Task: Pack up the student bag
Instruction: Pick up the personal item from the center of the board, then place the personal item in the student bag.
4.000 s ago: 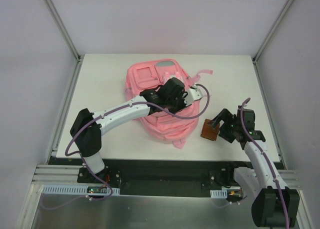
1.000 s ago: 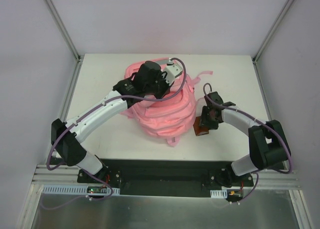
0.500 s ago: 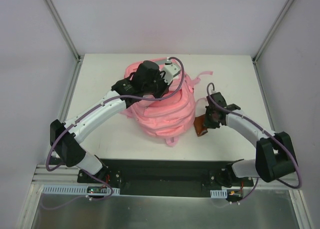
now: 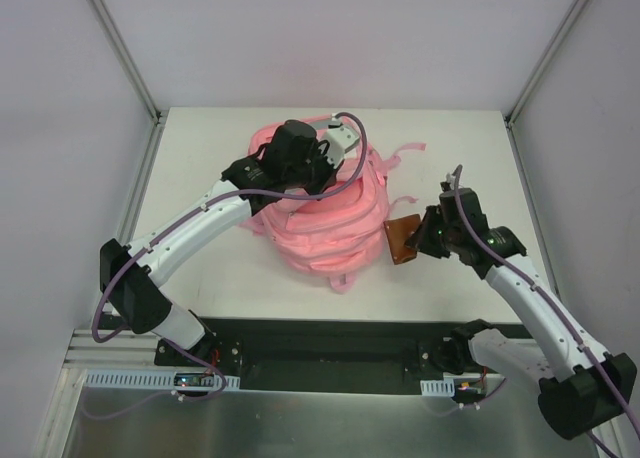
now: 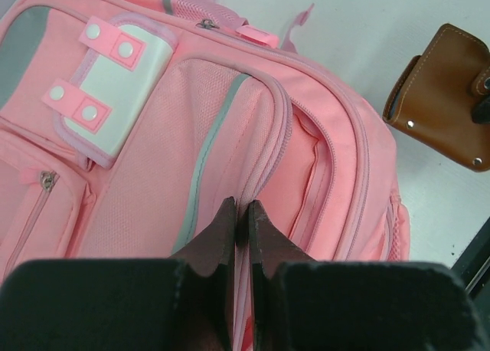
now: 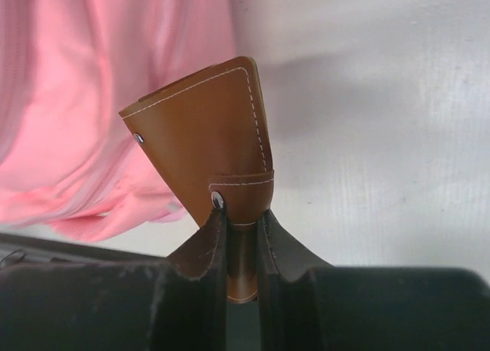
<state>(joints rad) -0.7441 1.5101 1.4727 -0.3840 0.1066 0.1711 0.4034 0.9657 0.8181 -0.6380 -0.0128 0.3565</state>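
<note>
The student bag (image 4: 330, 223), a large pink backpack, lies bunched in the middle of the white table. My left gripper (image 5: 241, 213) is shut on a pink seam beside the bag's open zip, holding that part of the bag (image 5: 153, 175) up. In the top view the left gripper's fingers are hidden under its wrist (image 4: 300, 158). My right gripper (image 6: 241, 221) is shut on the narrow end of a brown leather pouch (image 6: 207, 144). The pouch (image 4: 403, 240) hangs tilted just right of the bag, above the table. The left wrist view shows the pouch (image 5: 448, 90) at upper right.
Loose pink straps (image 4: 405, 146) trail off the bag toward the back right. The white table (image 4: 200, 158) is bounded by a metal frame with grey walls on three sides. A black rail (image 4: 320, 338) runs along the near edge by the arm bases.
My right gripper has closed on the brown pouch and raised it off the table, drawing slightly left. The left gripper has held its grip on the bag while rising.
</note>
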